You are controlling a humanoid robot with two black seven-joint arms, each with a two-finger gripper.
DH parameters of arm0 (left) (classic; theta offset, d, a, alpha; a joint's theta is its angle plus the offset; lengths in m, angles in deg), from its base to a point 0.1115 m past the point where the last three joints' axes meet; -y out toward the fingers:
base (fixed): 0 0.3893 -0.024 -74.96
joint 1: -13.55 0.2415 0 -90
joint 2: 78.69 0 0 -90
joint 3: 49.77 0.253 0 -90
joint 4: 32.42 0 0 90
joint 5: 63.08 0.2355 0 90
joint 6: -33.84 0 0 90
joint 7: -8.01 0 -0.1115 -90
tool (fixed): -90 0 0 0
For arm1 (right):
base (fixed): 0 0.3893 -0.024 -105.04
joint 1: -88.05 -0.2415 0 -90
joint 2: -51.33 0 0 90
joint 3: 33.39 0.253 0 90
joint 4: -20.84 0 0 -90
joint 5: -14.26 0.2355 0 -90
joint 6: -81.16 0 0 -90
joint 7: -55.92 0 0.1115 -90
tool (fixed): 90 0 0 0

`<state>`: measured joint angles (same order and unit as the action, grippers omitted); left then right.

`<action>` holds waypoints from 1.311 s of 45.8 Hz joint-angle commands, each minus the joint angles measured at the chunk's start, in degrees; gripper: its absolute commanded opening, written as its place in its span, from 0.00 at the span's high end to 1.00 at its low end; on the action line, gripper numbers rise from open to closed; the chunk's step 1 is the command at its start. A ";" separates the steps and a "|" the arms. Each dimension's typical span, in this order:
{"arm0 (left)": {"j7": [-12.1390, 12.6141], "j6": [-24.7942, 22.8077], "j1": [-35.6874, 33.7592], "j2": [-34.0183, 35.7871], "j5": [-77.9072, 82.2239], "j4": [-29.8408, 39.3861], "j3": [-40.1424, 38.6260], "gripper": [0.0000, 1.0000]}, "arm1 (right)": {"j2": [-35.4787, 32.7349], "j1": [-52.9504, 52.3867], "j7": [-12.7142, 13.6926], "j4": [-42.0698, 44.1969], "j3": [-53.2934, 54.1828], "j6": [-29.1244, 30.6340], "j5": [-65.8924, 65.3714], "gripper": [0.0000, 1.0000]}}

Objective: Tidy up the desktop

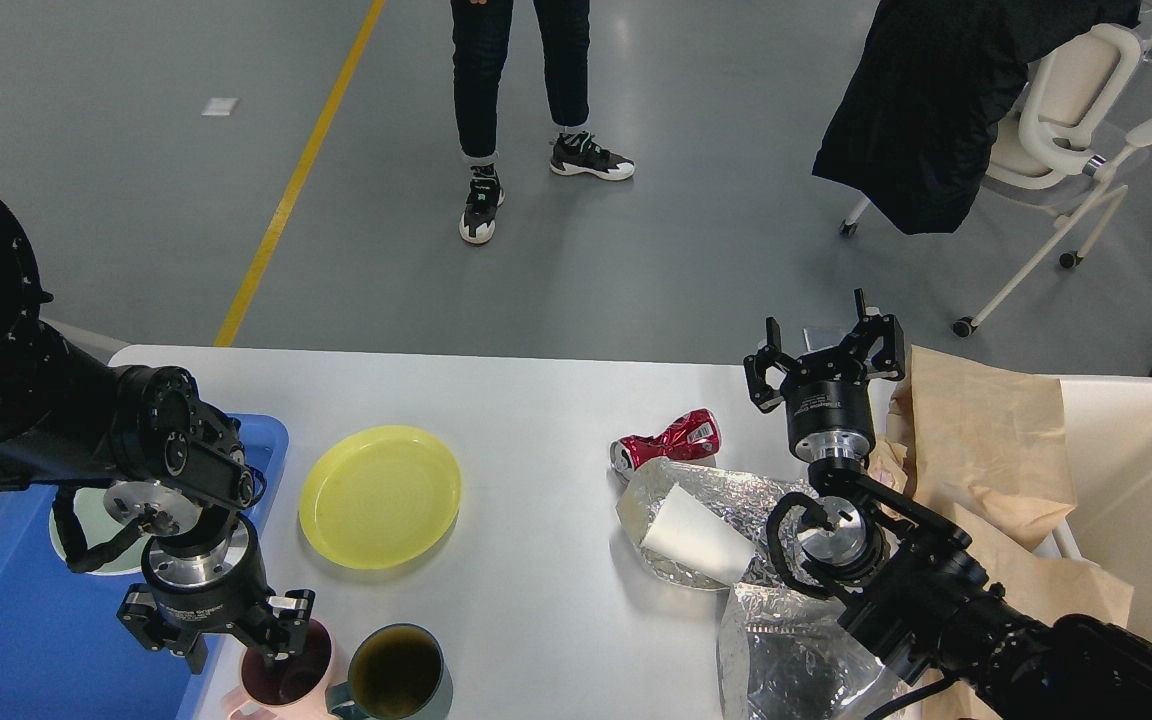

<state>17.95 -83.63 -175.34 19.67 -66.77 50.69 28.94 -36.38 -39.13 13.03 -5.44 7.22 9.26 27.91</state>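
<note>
Desktop (536, 420), smooth white rectangular tabletop, fills the view's middle. On it, a round yellow plastic plate (380, 497) lies left of a crushed red can (668, 441). Left gripper (226, 640), fingers spread, straddles a pink mug's (281, 675) rim nearer than the plate. Right gripper (825, 343) gapes wide right of the can.

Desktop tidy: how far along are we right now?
Early. Done: a pale green dish sits in the blue tray, and brown paper in the white bin. In hand: the left gripper is open, one finger dipping into the pink mug. The right gripper is open, holding nothing. Left on the desktop: yellow plate, green mug, crushed red can, paper cup and foil bags.
</note>
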 commanded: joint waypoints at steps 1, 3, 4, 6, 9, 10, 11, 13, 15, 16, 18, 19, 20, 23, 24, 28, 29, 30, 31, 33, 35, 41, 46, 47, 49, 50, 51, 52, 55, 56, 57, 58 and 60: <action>-0.09 -0.65 -0.07 0.43 -0.18 -0.06 0.05 0.32 | 0.00 0.00 0.00 0.09 0.00 0.00 -0.02 0.00; -0.09 -1.27 -0.42 0.69 -0.18 -0.06 0.13 0.29 | 0.00 0.00 0.00 0.09 0.00 0.00 -0.02 0.00; -0.18 -1.88 -0.51 0.78 -0.27 -0.06 0.22 0.27 | 0.00 0.00 0.00 0.09 0.00 0.00 -0.02 0.00; -0.18 -3.81 -0.95 1.22 -0.27 -0.32 0.75 0.22 | 0.00 0.00 0.00 0.09 0.00 0.00 -0.02 0.00; 0.00 -7.06 -1.83 1.75 -0.27 -0.85 0.93 0.18 | 0.00 0.00 0.00 0.09 0.00 0.00 0.06 0.00; 0.00 -7.94 -2.18 1.84 -0.27 -0.94 0.93 0.17 | 0.09 0.00 0.00 0.09 0.00 0.00 -0.02 0.00; 0.00 -8.56 -2.53 1.92 -0.27 -0.94 1.01 0.15 | 0.00 0.00 0.00 0.18 0.00 0.00 -0.02 0.00; 0.00 -9.88 -3.76 1.93 -0.18 -0.94 1.54 0.13 | 0.00 0.00 0.00 0.09 0.00 0.00 -0.02 0.00; 0.08 -10.76 -4.64 1.93 -0.09 -0.94 1.89 0.11 | 0.09 0.00 0.00 0.09 0.00 0.00 -0.02 0.00; 0.00 -11.11 -4.99 1.84 -0.18 -1.02 1.81 0.08 | 0.00 0.00 0.00 0.09 0.00 0.00 -0.02 0.00; 0.00 -11.12 -5.26 1.84 -0.18 -1.11 1.46 0.04 | 0.00 0.00 0.00 0.09 0.00 0.00 -0.02 0.00; 0.00 -11.20 -5.52 1.84 -0.18 -1.20 1.28 0.03 | 0.00 0.00 0.00 0.09 0.00 0.00 -0.02 0.00; 0.00 -11.12 -5.87 1.84 -0.18 -1.37 1.10 0.03 | 0.00 0.00 0.00 0.09 0.00 0.00 -0.02 0.00; 0.00 -11.12 -7.45 1.84 -0.18 -1.90 0.84 0.03 | 0.00 0.00 0.00 0.18 0.00 0.00 -0.02 0.00; -0.09 -11.03 -8.06 1.92 -0.18 -1.99 0.84 0.03 | 0.00 0.00 0.00 0.18 0.00 0.00 -0.02 0.00; -0.27 -10.15 -10.26 2.10 -0.18 -3.57 0.84 0.03 | 0.00 0.00 0.00 0.18 0.00 0.00 -0.02 0.00; -0.36 -10.15 -10.53 2.10 -0.18 -4.36 0.84 0.03 | 0.00 0.00 0.00 0.18 0.00 0.00 -0.02 0.00; -0.36 -10.15 -10.53 2.10 -0.18 -5.15 0.84 0.03 | 0.00 0.00 0.00 0.18 0.00 0.00 -0.02 0.00; -0.44 -10.15 -10.53 2.10 -0.18 -6.02 0.84 0.03 | 0.00 0.00 0.00 0.18 0.00 0.00 -0.02 0.00; -0.44 -10.15 -10.36 2.10 -0.18 -7.61 0.75 0.03 | 0.00 0.00 0.00 0.18 0.00 0.00 0.06 0.00; -0.44 -10.15 -10.09 2.10 -0.18 -8.58 0.75 0.03 | 0.00 0.00 0.00 0.18 0.00 0.00 -0.02 0.00; -0.44 -10.15 -9.92 1.84 -0.18 -8.85 0.75 0.03 | 0.00 0.00 0.00 0.01 0.00 0.00 -0.02 0.00; -0.44 -10.15 -9.48 1.75 -0.18 -8.85 0.66 0.03 | 0.00 0.00 0.00 0.00 0.00 0.00 -0.02 0.00; -0.44 -10.15 -9.48 1.75 -0.18 -8.85 0.66 0.03 | 0.00 0.00 0.00 0.00 0.00 0.00 -0.02 0.00; -0.44 -10.15 -9.48 1.75 -0.18 -8.85 0.49 0.03 | 0.00 0.00 0.00 0.00 0.00 0.00 0.06 0.00; -0.44 -10.15 -9.48 1.75 -0.18 -8.85 0.49 0.03 | 0.00 0.00 0.00 0.00 0.00 0.00 -0.02 0.00; -0.44 -10.24 -9.48 1.75 -0.18 -8.85 0.40 0.03 | 0.00 0.00 0.00 0.00 0.00 0.00 0.06 0.00; -0.44 -10.24 -9.48 1.75 -0.18 -8.85 0.40 0.03 | 0.00 0.00 0.00 0.00 0.00 0.00 -0.02 0.00; -0.44 -10.15 -9.48 1.75 -0.18 -8.85 0.31 0.03 | 0.09 0.00 0.00 0.00 0.00 0.00 -0.02 0.00; -0.44 -10.15 -9.39 1.75 -0.18 -8.85 0.31 0.03 | 0.00 0.00 0.00 0.00 0.00 0.00 0.06 0.00; -0.44 -10.15 -9.39 1.75 -0.18 -8.85 0.31 0.03 | 0.00 0.00 0.00 0.00 0.00 0.00 -0.02 0.00; -0.44 -10.15 -9.39 1.75 -0.18 -8.85 0.31 0.03 | 0.09 0.00 0.00 0.00 0.00 0.00 -0.02 0.00; -0.44 -10.24 -9.30 1.75 -0.18 -8.85 0.31 0.03 | 0.00 0.00 0.00 0.00 0.00 0.00 -0.02 0.00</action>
<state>17.50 -93.78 -184.77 21.42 -66.95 41.84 29.27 -36.38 -39.13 13.03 -5.46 7.22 9.26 27.91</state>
